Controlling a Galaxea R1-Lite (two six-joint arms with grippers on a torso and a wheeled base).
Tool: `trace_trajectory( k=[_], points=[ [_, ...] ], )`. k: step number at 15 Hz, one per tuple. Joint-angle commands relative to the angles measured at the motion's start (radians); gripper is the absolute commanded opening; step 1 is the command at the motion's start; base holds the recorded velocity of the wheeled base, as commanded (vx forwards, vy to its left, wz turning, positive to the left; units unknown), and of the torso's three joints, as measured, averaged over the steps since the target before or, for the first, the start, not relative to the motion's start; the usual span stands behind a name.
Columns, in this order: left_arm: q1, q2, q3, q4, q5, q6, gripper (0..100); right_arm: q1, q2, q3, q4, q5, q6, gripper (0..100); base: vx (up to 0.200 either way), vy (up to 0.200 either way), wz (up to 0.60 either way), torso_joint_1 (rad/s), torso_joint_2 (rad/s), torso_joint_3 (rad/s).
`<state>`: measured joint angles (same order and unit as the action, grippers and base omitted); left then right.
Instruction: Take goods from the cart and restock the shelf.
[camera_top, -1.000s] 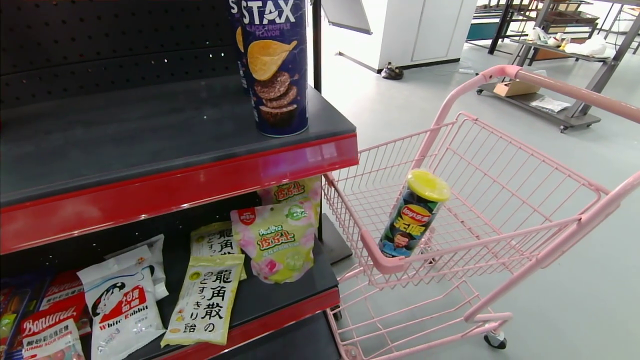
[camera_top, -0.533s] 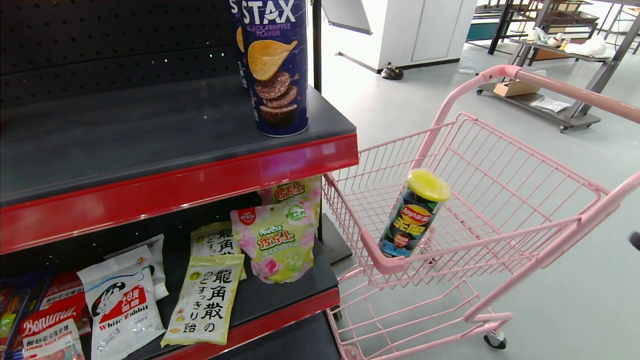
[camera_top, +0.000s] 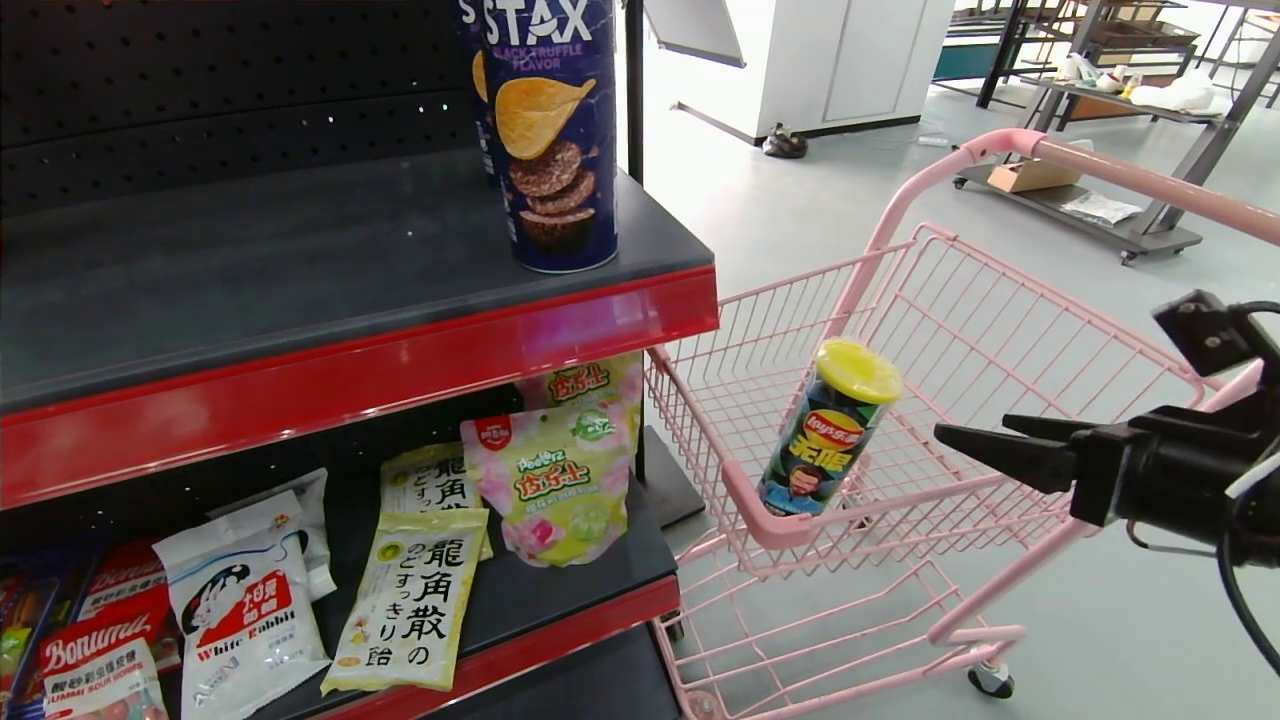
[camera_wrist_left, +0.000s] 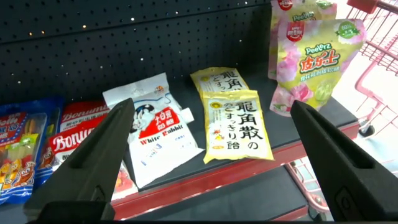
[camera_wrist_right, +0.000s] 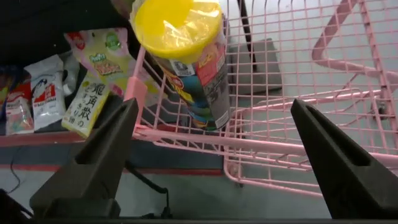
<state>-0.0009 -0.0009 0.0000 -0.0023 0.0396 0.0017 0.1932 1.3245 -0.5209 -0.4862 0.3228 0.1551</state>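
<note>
Lowest and nearest, the left gripper (camera_wrist_left: 211, 104) hangs before the lower shelf (camera_top: 560, 590), jaws spread wide and empty. It faces flat sweet bags (camera_top: 410, 600), seemingly parked out of the way.

At the right edge of the head view the right gripper (camera_top: 970, 428) hovers over the pink cart (camera_top: 1150, 184). Its jaws are wide open and aimed at the chip can (camera_top: 828, 430), just short of it. I judge this a line-up for a side grasp.

The can sits right of centre, yellow lid up, tilted against the cart's corner nearest the shelf. That lean leaves its upper half free of the wire walls.

In the upper left, the top shelf (camera_top: 300, 260) is a dark board with a red lip. A tall purple can (camera_top: 555, 130) stands upright at its right end. The bare board beside it looks like the likely slot.

Beyond lies grey floor (camera_top: 800, 200), with a white cabinet (camera_top: 850, 60) and metal racks (camera_top: 1100, 90) at the top right.
</note>
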Motion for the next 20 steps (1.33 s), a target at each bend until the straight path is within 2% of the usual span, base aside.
trace_trajectory(
  k=[1, 6, 10, 15, 20],
  points=[
    [-0.001, 0.001, 0.0, -0.001, 0.0, 0.0, 100, 0.028, 0.082, 0.004, -0.006, 0.004, 0.0, 100, 0.0, 0.0, 0.0, 0.0, 0.0, 0.0],
    [-0.001, 0.001, 0.0, -0.001, 0.0, 0.0, 100, 0.071, 0.22, 0.007, -0.152, 0.021, -0.003, 100, 0.0, 0.0, 0.0, 0.0, 0.0, 0.0],
    [-0.001, 0.001, 0.0, -0.001, 0.0, 0.0, 100, 0.094, 0.256, -0.021, -0.155, 0.035, -0.011, 100, 0.0, 0.0, 0.0, 0.0, 0.0, 0.0],
    [-0.001, 0.001, 0.0, -0.001, 0.0, 0.0, 100, 0.097, 0.355, -0.042, -0.279, 0.082, -0.048, 100, 0.0, 0.0, 0.0, 0.0, 0.0, 0.0],
    [-0.001, 0.001, 0.0, -0.001, 0.0, 0.0, 100, 0.1, 0.426, -0.093, -0.292, 0.108, -0.06, 100, 0.0, 0.0, 0.0, 0.0, 0.0, 0.0]
  ],
)
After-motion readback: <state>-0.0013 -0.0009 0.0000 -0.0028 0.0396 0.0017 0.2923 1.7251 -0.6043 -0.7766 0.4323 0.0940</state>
